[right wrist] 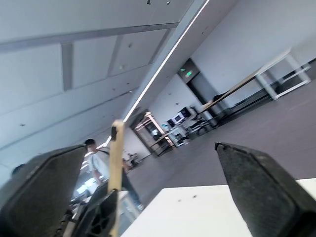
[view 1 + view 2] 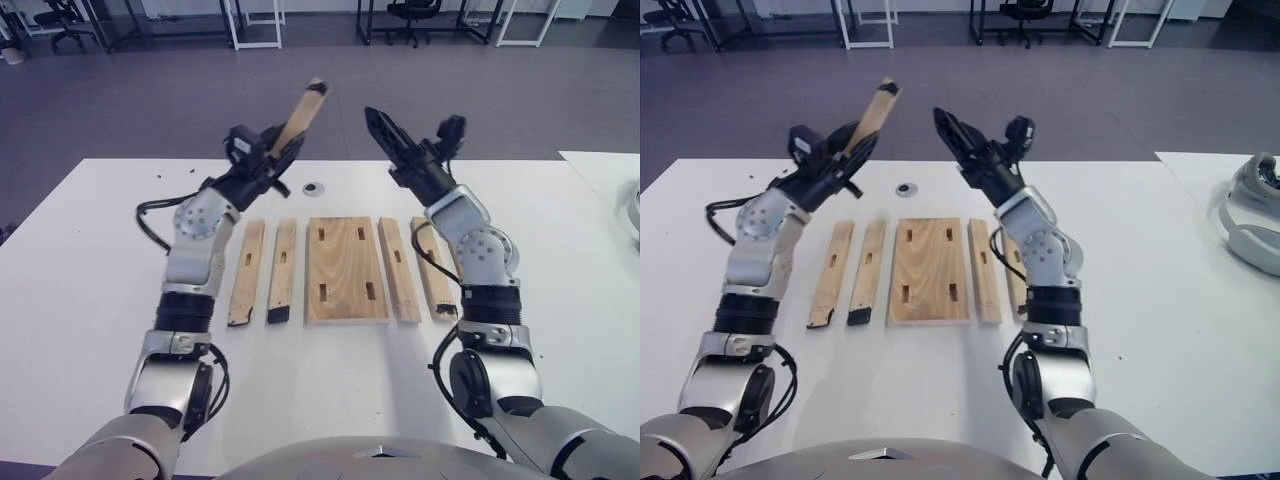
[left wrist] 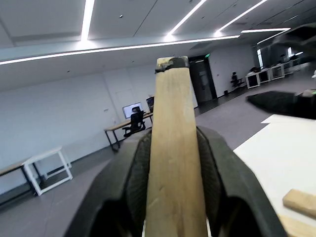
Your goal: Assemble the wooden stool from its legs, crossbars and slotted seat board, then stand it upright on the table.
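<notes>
Left gripper (image 2: 283, 143): fingers clenched on the lower part of the held wooden piece (image 2: 303, 113), raised well above the far side of the table (image 2: 100, 260).
Held wooden piece: tilted, its dark-tipped end pointing up and away from the robot.
Right gripper (image 2: 378, 122): raised near the piece but apart from it; the right wrist view shows its fingers spread wide and grasping nothing.
Seat board (image 2: 347, 262): flat at mid-table, four slots facing up.
Other parts: outer left piece (image 2: 247, 272) and inner left piece (image 2: 283, 268) lie beside the board; inner right piece (image 2: 398, 268) and outer right piece (image 2: 438, 288) lie on its other side.
Step in hand: probably a two-gripper regrasp or alignment of the lifted piece.
Doing it well: the right fingers should close on the free upper end squarely across the flat faces. The left grasp should hold firm until that grip is sure. Then lower the piece so the correct end meets its slot straight, not canted.
</notes>
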You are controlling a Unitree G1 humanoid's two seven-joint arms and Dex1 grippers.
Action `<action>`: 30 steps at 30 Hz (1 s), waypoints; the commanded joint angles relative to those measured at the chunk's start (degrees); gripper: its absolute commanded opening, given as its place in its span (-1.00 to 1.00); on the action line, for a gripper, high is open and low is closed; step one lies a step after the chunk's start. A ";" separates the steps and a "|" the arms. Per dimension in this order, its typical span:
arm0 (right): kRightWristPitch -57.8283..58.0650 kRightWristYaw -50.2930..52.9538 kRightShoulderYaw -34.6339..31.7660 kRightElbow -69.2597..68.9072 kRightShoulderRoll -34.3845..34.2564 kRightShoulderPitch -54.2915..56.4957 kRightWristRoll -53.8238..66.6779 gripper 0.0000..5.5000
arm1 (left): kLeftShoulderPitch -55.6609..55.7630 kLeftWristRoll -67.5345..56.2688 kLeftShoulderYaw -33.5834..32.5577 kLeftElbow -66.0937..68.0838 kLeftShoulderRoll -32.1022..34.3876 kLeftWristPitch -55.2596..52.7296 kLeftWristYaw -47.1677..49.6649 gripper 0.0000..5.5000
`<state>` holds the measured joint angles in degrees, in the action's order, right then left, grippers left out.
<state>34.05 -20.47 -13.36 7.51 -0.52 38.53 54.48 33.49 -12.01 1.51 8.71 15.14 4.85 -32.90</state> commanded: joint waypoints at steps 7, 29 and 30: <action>5.46 9.02 -3.90 -4.25 -4.31 2.83 11.40 0.39 | 0.77 5.43 5.56 -2.82 0.88 2.16 -2.73 -0.54; 0.44 12.79 -4.43 -4.74 -1.49 -3.48 2.69 -0.85 | -0.92 6.51 5.37 -2.29 1.60 1.23 -1.49 -0.36; -1.31 13.51 -5.63 -6.08 -0.61 -6.76 0.87 -0.85 | -1.32 6.25 4.23 -2.10 1.80 0.23 -0.44 -0.27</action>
<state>35.60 -8.90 -16.42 3.27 -3.02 37.08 58.14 32.92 -6.02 7.58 6.39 16.04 7.25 -34.92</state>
